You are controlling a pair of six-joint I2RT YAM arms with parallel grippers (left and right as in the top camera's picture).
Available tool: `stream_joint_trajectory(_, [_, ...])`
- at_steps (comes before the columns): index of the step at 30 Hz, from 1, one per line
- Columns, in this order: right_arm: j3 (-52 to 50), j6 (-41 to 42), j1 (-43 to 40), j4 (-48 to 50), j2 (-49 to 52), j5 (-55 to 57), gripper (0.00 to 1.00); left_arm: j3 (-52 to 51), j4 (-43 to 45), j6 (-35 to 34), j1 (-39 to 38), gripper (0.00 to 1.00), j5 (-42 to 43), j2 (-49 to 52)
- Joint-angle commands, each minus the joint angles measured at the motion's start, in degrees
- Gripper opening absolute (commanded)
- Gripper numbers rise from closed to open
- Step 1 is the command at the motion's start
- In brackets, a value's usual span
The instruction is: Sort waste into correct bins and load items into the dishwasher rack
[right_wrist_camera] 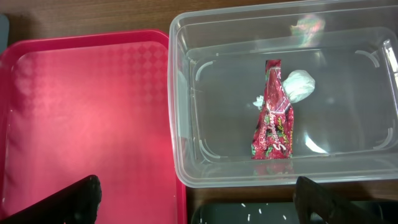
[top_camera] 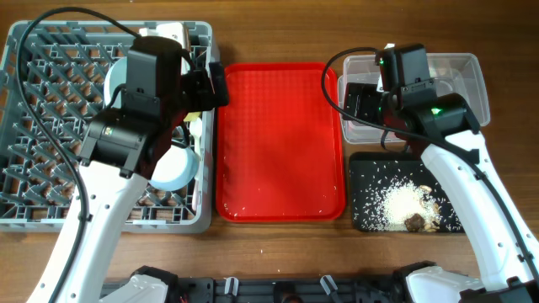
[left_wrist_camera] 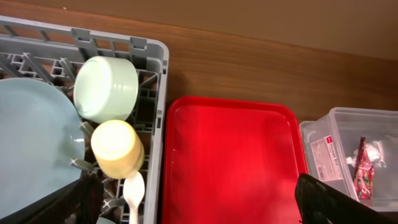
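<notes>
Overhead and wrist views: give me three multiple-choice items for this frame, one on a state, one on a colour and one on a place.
1. The black tray is:
A. empty
B. holding loose rice
C. flipped over

2. The cup in the rack is:
A. yellow
B. red
C. black

3. The red wrapper lies:
A. in the rack
B. in the black tray
C. in the clear tub

Answers:
1. B: the overhead view shows a white rice pile on the tray's floor.
2. A: the left wrist view shows a yellow cup among the grey pegs.
3. C: the right wrist view shows the wrapper inside the tub's walls, beside the tissue.
</notes>
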Motion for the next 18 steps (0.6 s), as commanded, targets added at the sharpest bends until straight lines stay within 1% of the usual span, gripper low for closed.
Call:
stream_joint_trajectory(1, [0.6,0.2,-0.2,0.1,0.2,1.0,1.00,0.6,-0.1,-0.8,0.3,1.00,1.1,-0.1])
stream_joint_trajectory(4, [0.5,0.2,-0.2,0.1,0.4,1.0,1.00,0.6,0.0,-0.8,0.3,1.00,1.1,-0.1])
stream_joint_trajectory(7, [0.5,0.2,-0.2,0.0,-6.4,1.0,1.00,0.6,-0.1,-0.8,0.3,1.00,1.2,-0.1])
stream_joint_trajectory(12, [0.5,0.0,-0.2,-0.3,-28.1,1.2,1.00,0.6,-0.1,-0.8,0.3,1.00,1.1,-0.1])
stream_joint_trajectory(13, [0.5,0.1,-0.2,-2.2,-34.8,1.2,1.00,0.6,-0.1,-0.8,0.3,1.00,1.1,-0.1])
stream_joint_trajectory(15, [0.3,-0.8,-0.2,-3.6,-41.0,2.3,1.00,0.6,-0.1,-0.8,0.3,1.00,1.2,-0.1])
stream_joint_trajectory(18, [-4.9,-4.0,-0.2,0.7,-54.8,2.6,1.00,0.6,0.0,-0.8,0.3,1.00,1.1,-0.1])
